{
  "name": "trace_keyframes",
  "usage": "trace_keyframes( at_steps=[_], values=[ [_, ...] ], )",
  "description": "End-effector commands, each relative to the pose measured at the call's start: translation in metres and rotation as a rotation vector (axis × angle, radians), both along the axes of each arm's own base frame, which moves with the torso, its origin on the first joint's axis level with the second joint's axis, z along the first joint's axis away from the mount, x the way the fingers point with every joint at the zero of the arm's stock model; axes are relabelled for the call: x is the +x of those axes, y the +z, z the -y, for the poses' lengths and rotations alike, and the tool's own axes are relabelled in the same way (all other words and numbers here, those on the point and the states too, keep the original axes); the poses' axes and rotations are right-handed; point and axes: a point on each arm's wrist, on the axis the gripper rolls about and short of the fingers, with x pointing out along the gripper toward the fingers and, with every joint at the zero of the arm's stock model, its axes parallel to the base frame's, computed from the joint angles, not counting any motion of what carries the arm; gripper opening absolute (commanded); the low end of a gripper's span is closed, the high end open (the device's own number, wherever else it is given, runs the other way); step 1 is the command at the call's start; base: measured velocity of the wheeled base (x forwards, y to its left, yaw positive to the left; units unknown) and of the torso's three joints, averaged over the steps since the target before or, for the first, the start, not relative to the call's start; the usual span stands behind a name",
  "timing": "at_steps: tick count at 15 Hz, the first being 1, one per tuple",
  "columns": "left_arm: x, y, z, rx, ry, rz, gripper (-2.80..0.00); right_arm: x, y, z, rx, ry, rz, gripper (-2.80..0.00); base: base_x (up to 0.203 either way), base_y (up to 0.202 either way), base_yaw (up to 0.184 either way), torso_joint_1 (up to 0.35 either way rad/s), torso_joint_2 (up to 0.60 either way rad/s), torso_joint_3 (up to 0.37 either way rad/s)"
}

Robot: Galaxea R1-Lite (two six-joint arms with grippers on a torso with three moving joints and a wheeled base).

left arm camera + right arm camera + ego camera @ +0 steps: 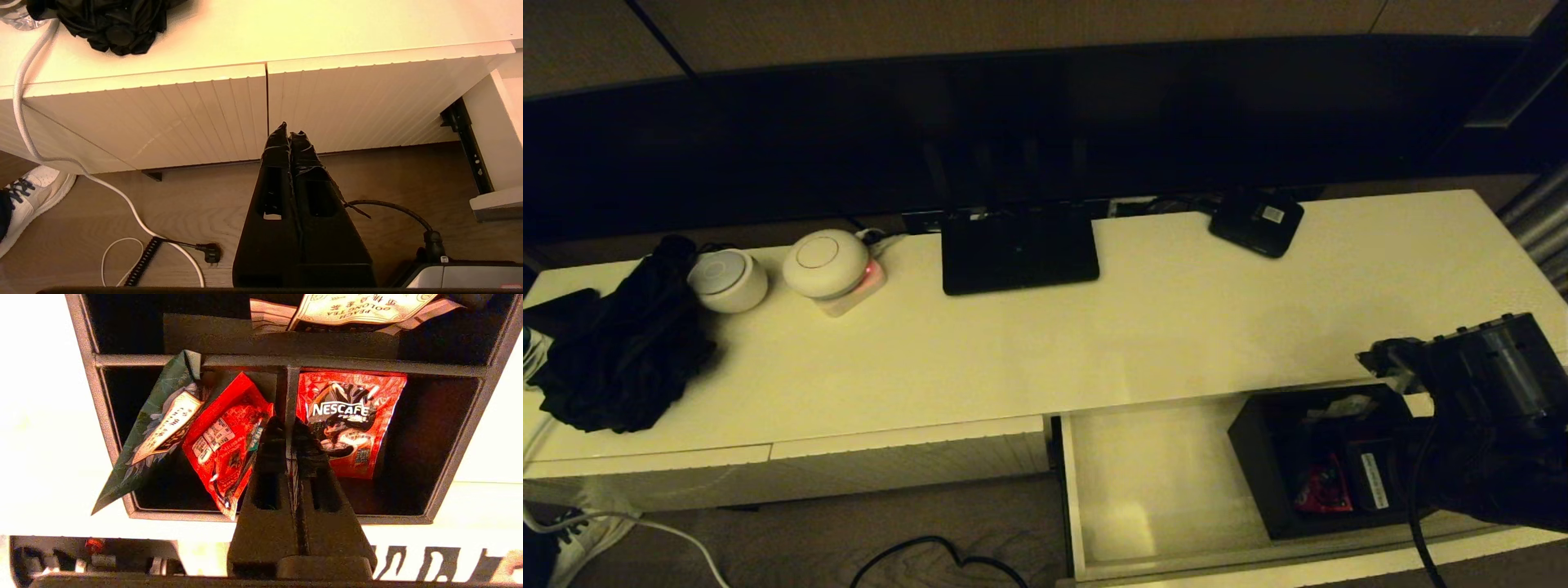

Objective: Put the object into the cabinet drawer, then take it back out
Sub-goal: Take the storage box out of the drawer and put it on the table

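The black organiser box point(1262, 461) stands in the right part of the open cream-white cabinet drawer point(1143, 482). Its dividers point(286, 386) separate red Nescafe packets point(351, 416), a green packet point(163, 424) and a tea sachet. My right gripper point(289, 426) reaches down into the box and is shut on the central divider. In the head view the right arm point(1486, 384) covers the box's right side, and whether the box rests on the drawer floor does not show. My left gripper point(291, 131) hangs low in front of the closed drawer fronts, shut on nothing.
On the cabinet top lie a flat black router point(1018, 245), a small black device with a white label point(1255, 220), two white round devices point(727, 279) and a black cloth point(625, 351). Cables lie on the floor point(135, 220). Closed ribbed fronts point(163, 118) sit left of the drawer.
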Motion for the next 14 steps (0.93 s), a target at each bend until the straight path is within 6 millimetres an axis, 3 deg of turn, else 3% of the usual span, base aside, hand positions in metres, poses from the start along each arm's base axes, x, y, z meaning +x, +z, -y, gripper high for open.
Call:
trace_keyframes(
  at_steps=[1,14],
  values=[
    [0.000,-0.001,0.000,0.000,-0.001,-0.003,-2.80,-0.001,0.010,0.000,0.007,-0.006,0.031,-2.80,0.000,0.000,0.000,0.000,0.00,0.000],
    [0.000,-0.001,0.000,0.000,0.001,-0.003,-2.80,-0.006,0.056,0.002,0.017,0.022,0.140,-2.80,0.000,0.000,0.000,0.000,0.00,0.000]
  ],
)
